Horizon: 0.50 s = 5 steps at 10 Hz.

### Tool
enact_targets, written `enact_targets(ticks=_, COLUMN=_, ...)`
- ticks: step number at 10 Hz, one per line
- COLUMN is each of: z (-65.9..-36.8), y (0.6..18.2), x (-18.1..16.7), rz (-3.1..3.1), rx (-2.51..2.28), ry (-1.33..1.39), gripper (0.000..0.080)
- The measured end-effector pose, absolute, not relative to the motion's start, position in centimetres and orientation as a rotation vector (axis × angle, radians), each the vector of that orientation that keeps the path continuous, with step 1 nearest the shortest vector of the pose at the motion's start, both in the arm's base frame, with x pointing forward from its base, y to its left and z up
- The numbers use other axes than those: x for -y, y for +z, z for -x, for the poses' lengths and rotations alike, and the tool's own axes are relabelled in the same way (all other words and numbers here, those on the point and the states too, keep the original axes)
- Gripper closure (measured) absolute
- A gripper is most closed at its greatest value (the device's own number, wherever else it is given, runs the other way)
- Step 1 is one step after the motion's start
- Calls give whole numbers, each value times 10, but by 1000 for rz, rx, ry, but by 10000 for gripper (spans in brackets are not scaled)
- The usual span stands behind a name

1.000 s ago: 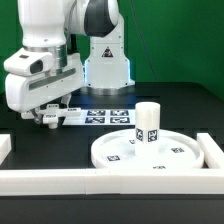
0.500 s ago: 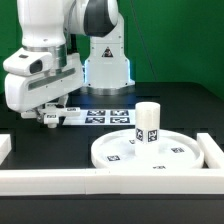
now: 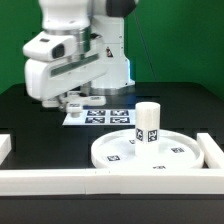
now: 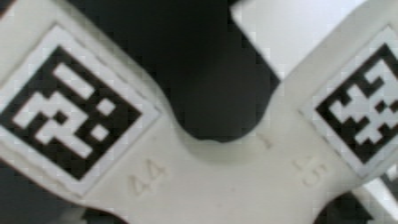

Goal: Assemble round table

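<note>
The large disc (image 3: 102,147) is seen lying flat on the black table (image 3: 40,150), on the exterior view's right. The short post (image 3: 148,122) is stood upright near its middle, where the hub should be. So the first join looks to be done, though it cannot be told if the post is fixed tight or only set there. The cross-shaped piece (image 4: 214,165) is not yet on top of the post, so that step is left. It is shown very close in the wrist view, where it fills the picture, and two of its black-and-white square tags (image 4: 71,100) can be seen. The disc has a raised rim, like a low tray, and nothing but the post is held inside it. The disc is tucked into the corner made by the long white border rails (image 3: 100,183). The gripper (image 3: 72,103) is held low by the end of the marker board (image 3: 100,116), well apart from the disc. Its fingers are clamped on the cross-shaped piece.
</note>
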State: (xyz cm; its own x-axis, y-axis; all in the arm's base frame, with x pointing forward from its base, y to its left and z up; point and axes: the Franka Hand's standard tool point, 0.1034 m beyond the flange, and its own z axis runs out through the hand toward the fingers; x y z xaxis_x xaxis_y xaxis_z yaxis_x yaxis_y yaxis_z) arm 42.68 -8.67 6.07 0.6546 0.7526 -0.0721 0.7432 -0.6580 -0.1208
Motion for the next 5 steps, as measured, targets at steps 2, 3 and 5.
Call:
enact_targets(ticks=2, z=-460, y=75, x=57, rz=2835, rx=1176, ry=154, gripper=343)
enact_targets(ticks=3, z=-473, y=77, x=49, rz=2848, rx=1162, ry=140, gripper=343)
enact_targets(ticks=5, z=-470, y=74, x=50, rz=2836, rx=1182, ry=144, gripper=343)
